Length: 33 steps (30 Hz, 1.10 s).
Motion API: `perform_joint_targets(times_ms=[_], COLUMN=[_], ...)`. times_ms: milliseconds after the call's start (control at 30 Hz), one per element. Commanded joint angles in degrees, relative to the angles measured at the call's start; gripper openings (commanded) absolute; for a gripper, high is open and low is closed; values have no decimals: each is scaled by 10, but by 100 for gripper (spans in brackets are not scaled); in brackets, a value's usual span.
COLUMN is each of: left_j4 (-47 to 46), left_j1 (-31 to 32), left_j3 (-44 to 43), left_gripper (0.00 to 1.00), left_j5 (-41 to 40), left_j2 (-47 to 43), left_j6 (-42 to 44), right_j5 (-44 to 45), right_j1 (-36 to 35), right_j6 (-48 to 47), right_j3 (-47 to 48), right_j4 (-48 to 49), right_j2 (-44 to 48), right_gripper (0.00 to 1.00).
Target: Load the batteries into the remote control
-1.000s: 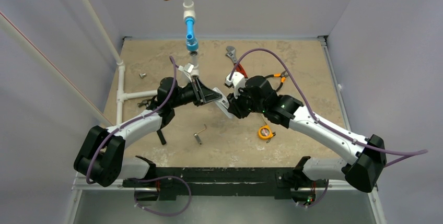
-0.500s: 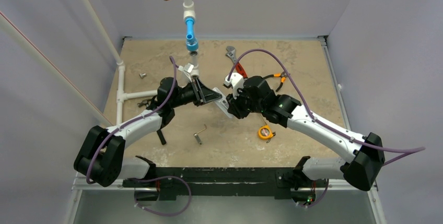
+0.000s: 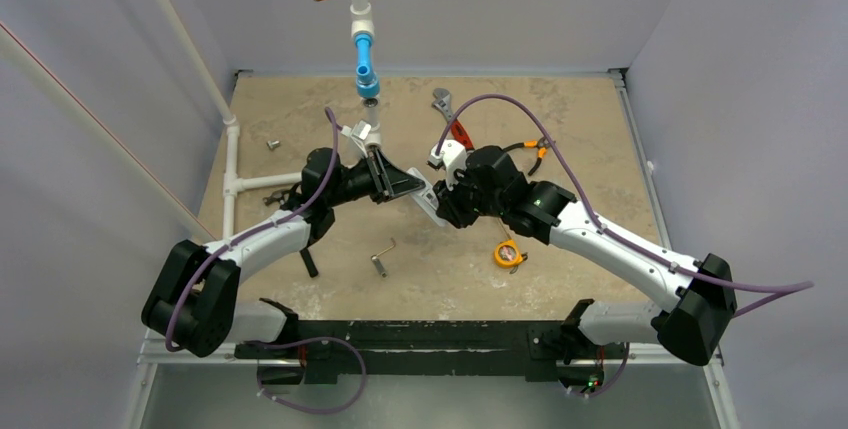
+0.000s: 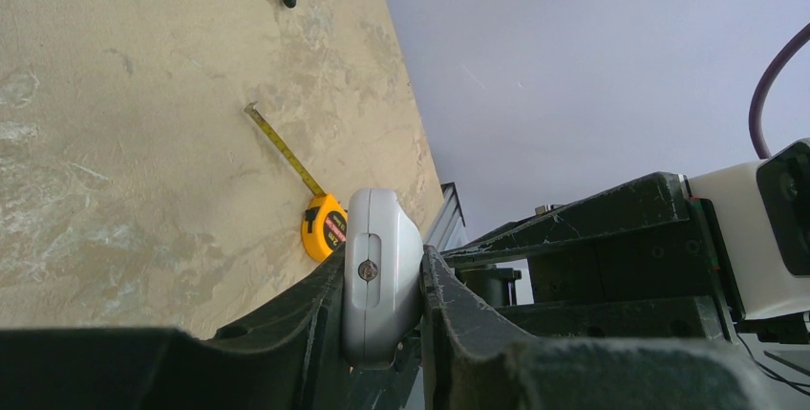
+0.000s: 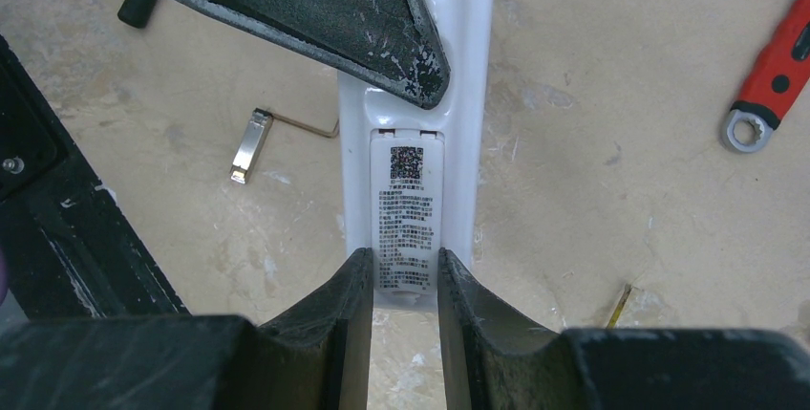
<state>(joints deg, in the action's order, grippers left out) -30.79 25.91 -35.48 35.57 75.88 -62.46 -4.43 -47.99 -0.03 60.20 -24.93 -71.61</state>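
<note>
From above, the remote control (image 3: 430, 204) hangs over the middle of the table (image 3: 300, 109), bridged between the left gripper (image 3: 408, 185) and the right gripper (image 3: 447, 205). Left wrist: fingers (image 4: 310, 334) clamped on the remote's broad faces, firm. Right wrist: its pair pinches the labelled battery cover (image 5: 408, 209), not yet off. My call: left holds steady while right slides the cover straight, no twisting.

Remote control (image 5: 468, 95) glossy white plastic w/ paper label (image 5: 408, 214); table (image 5: 621, 95) matt, rough stone-look.
</note>
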Motion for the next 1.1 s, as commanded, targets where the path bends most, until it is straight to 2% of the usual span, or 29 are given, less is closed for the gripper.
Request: perform_joint_targets(times_ms=[0,1067], left_j4=[-43,-52], left_j1=[2,6], left_j3=[-13,-12], left_gripper=[0,0], left_j5=[11,21], left_j2=[-2,-2], left_j6=[-7,1], right_j5=[4,-4], right_j1=[-2,-2], right_j6=[-8,-8], right_j3=[11,31], right_j4=[3,36], right_j2=[2,-21], right_gripper=[19,28])
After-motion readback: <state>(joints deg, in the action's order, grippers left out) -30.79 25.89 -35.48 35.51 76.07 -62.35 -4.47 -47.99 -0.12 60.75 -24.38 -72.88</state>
